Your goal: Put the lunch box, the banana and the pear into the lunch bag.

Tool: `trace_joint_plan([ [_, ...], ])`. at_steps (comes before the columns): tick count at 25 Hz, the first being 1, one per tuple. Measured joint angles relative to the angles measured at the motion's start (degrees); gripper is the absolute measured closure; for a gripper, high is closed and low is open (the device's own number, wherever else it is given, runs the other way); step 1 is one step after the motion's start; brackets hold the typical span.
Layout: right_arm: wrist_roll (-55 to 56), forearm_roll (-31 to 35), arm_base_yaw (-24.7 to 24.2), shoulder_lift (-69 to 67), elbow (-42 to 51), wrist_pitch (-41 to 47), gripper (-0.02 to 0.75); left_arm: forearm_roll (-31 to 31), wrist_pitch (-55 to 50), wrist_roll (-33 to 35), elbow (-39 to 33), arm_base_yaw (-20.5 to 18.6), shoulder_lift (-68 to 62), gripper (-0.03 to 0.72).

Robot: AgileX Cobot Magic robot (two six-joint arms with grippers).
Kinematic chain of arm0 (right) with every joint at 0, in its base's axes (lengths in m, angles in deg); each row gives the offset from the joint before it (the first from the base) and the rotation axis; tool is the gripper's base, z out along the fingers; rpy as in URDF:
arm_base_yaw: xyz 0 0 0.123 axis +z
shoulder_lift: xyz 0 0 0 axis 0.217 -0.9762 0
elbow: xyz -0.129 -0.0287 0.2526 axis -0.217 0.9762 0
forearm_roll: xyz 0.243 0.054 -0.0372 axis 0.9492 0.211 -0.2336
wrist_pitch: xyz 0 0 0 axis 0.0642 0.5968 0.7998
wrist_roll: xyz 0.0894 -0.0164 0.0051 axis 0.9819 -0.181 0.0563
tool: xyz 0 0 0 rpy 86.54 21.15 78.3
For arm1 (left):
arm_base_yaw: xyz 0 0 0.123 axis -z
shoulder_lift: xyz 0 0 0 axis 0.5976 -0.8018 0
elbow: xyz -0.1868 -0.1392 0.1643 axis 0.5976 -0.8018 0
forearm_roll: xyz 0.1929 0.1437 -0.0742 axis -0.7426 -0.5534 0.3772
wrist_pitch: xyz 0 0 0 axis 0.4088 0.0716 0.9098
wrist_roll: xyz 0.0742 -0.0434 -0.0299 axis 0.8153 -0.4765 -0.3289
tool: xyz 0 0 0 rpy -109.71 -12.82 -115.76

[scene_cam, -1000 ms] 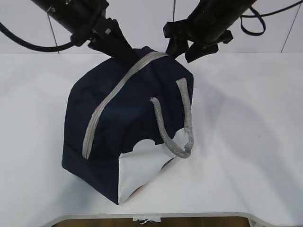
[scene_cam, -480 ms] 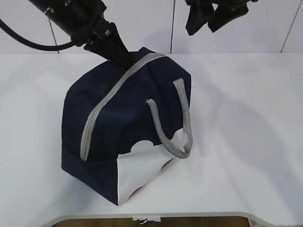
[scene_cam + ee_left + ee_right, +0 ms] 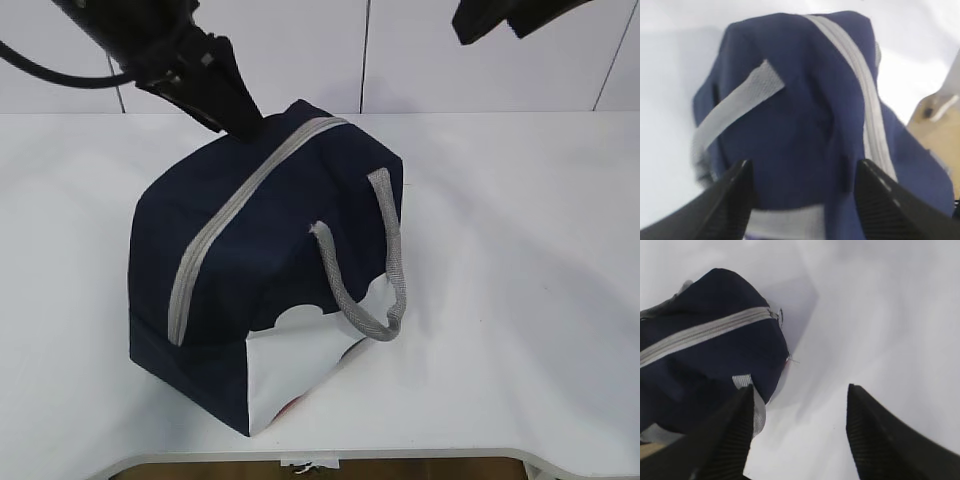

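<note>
The navy lunch bag (image 3: 260,280) stands tilted on the white table, its grey zipper (image 3: 240,205) run shut along the top. One grey handle (image 3: 390,270) droops over its white side panel. My left gripper (image 3: 238,118) hovers at the bag's far top end. In the left wrist view its jaws stand wide apart, open (image 3: 803,165), over the bag's fabric (image 3: 805,110) and gripping nothing. My right gripper (image 3: 500,18) is high at the upper right, open (image 3: 800,387) over bare table, with the bag (image 3: 705,355) to its left. The lunch box, banana and pear are hidden.
The white table (image 3: 520,250) stretches to both sides of the bag, with its front edge (image 3: 400,455) just below the bag. A tiled white wall (image 3: 300,50) stands behind. A tan surface (image 3: 935,120) shows past the bag in the left wrist view.
My left gripper has opened and let go of the bag's top end, drawing back slightly. My right gripper has risen up and to the right, away from the bag. The bag has settled a little.
</note>
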Motion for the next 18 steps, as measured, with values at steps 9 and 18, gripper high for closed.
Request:
trace_joint_plan([
  [9,0.00,-0.58,0.00,14.09,9.75,0.09,0.281,-13.59,-1.00,-11.78,-0.83,0.00,9.17,0.204],
  [18,0.44,-0.91,0.00,33.17,24.19,0.48,0.282,-22.89,-1.37,-18.28,-13.39,0.00,24.93,0.204],
])
